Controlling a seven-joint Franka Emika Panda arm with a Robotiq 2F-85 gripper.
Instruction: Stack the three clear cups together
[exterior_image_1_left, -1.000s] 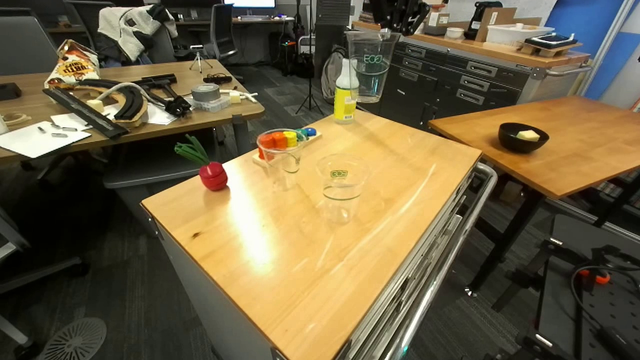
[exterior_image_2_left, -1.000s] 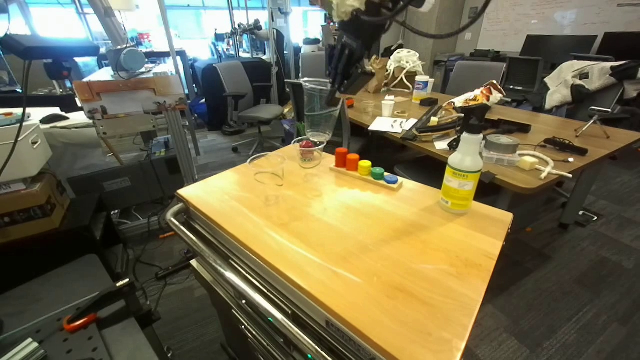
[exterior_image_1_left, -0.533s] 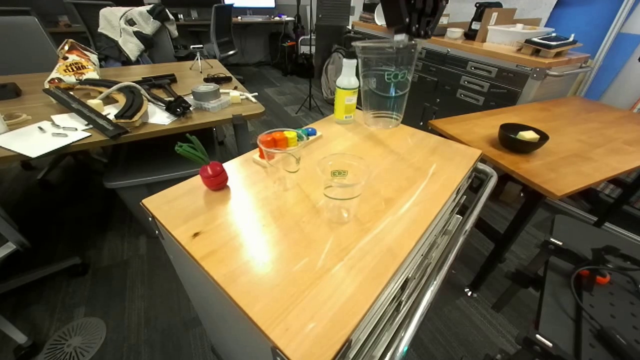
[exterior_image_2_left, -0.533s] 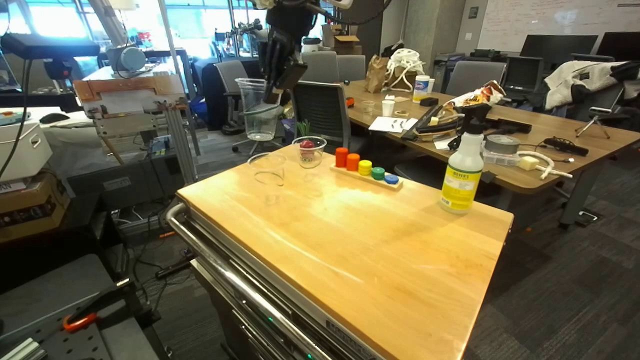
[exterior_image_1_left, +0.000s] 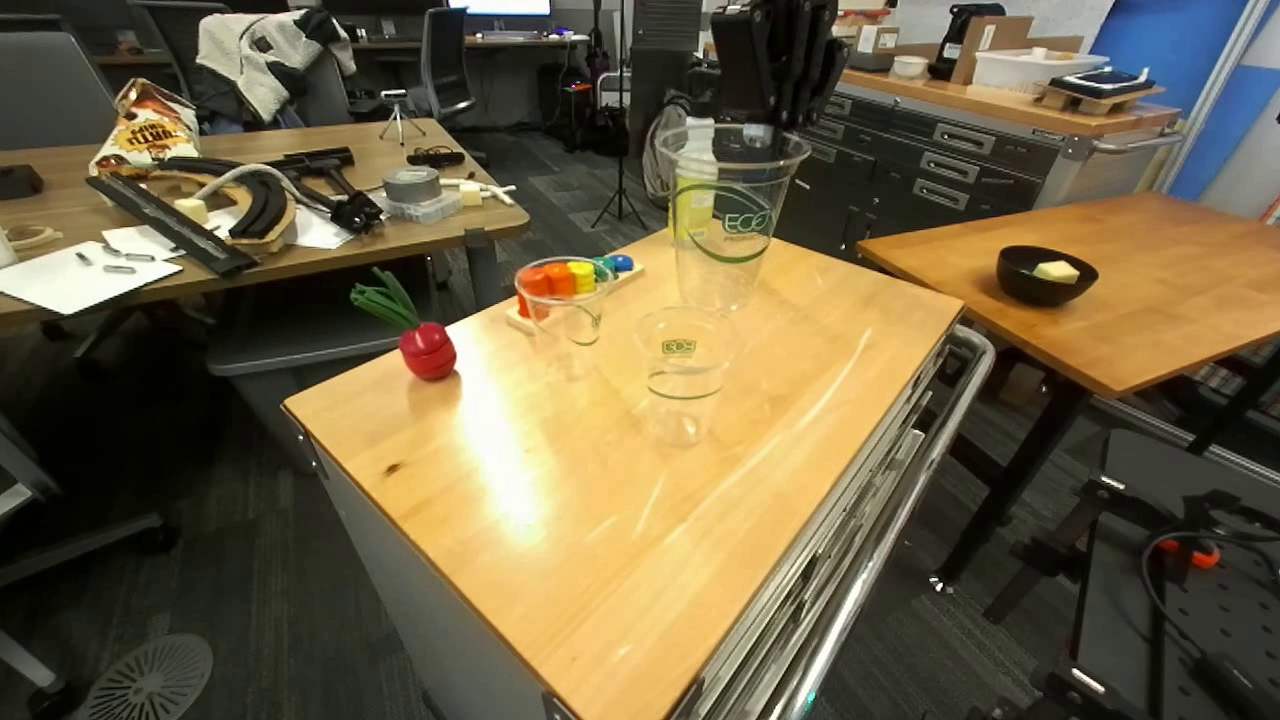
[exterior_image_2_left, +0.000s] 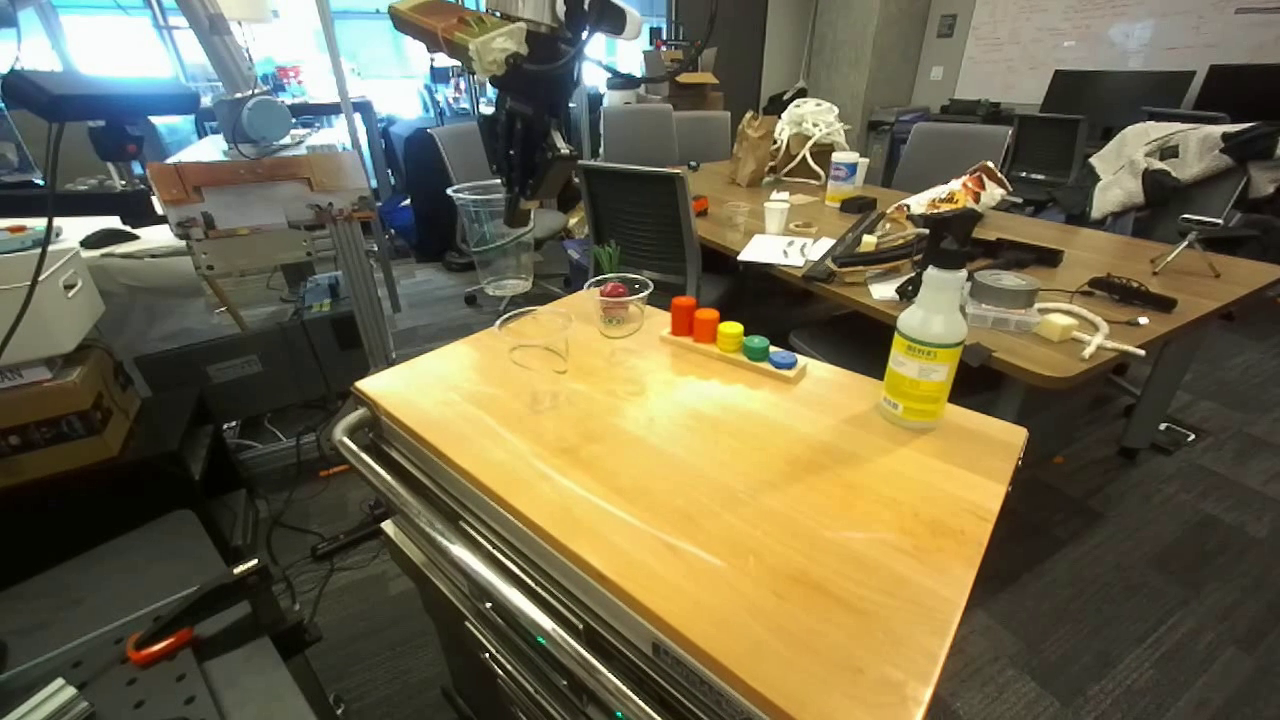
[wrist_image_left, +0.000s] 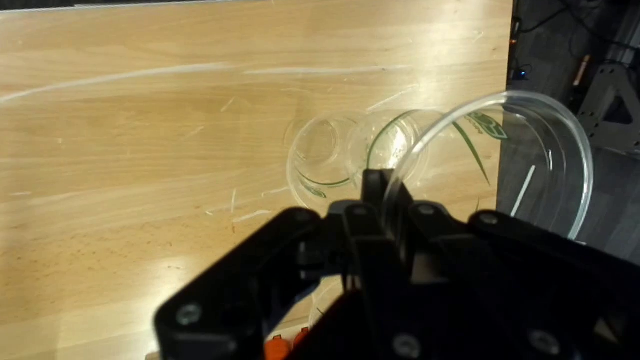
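1. The held cup (exterior_image_1_left: 730, 215), slightly tilted, hangs under the gripper (wrist_image_left: 387, 187), which pinches its wall at the rim; it has just come lower, so the approach to nesting seems under way.
2. The second cup (exterior_image_1_left: 683, 375) stands lower than the gripper, showing just past its tips in the wrist view: the likely target.
3. The third cup (exterior_image_1_left: 567, 330), also below the gripper, stands unmoved, apart from the second cup; its turn probably comes later.

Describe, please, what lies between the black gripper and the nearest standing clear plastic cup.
Both exterior views show the held clear plastic cup between gripper and standing cup.
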